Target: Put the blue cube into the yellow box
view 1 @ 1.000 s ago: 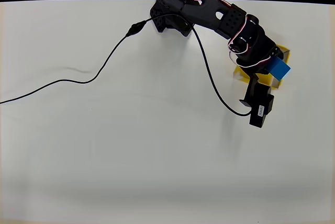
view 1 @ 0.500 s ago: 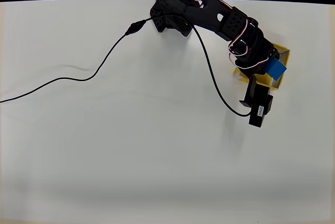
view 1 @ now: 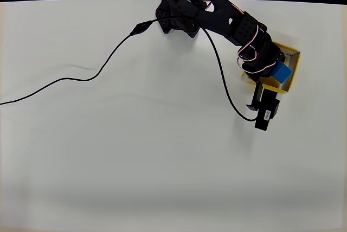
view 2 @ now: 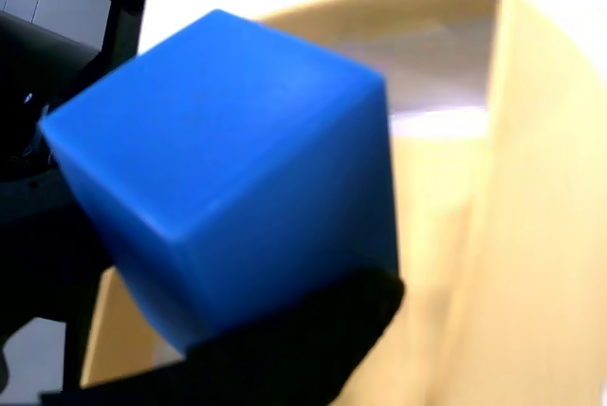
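- I have the blue cube (view 1: pixel 281 71) in the end effector (view 1: pixel 275 71); in the wrist view the cube (view 2: pixel 232 169) fills the left of the picture with a dark finger (view 2: pixel 313 330) pressed against its lower face, so I read the jaws as closed narrow on it.
- The relation that matters for me now is cube over box: from overhead the cube sits inside the outline of the yellow box (view 1: pixel 293 68), toward its right side, with the arm covering the box's left part.
- In the wrist view the yellow box (view 2: pixel 531 235) lies behind and to the right of the cube, its floor and a pale-rimmed far wall open beyond it. So the free space of the box lies to the cube's right in that view.
- The cube is held tilted, one corner up and toward the camera, not square to the box walls. It has no long axis to line up, so I judge the tilt matters little.
- I cannot tell whether the cube touches the box floor or hangs just above it.
- I see nothing else inside the box where its floor shows.
- The box stands near the right edge of the white worktop (view 1: pixel 162 161); a black cable (view 1: pixel 81 80) trails across the worktop, its end close by the box, at the gripper's camera.
- My judgement: the release is the step at hand, and the cube may roll off its corner when freed.
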Tool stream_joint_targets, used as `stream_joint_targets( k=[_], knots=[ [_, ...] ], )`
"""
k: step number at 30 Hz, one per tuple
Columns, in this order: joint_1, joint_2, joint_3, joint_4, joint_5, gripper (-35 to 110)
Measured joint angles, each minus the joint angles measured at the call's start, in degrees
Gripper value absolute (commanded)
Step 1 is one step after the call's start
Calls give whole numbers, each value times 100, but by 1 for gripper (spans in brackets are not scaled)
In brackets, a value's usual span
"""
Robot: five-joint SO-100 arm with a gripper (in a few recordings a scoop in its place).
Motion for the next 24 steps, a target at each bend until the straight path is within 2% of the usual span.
stream_joint_targets(
  k=[6,9,18,24],
  knots=[
    [9,-167,211,-308,0,38],
    [70,-185,334,-580,-53,41],
    [211,35,334,-773,-492,31],
    [211,668,-448,-158,-1160,21]
  ],
)
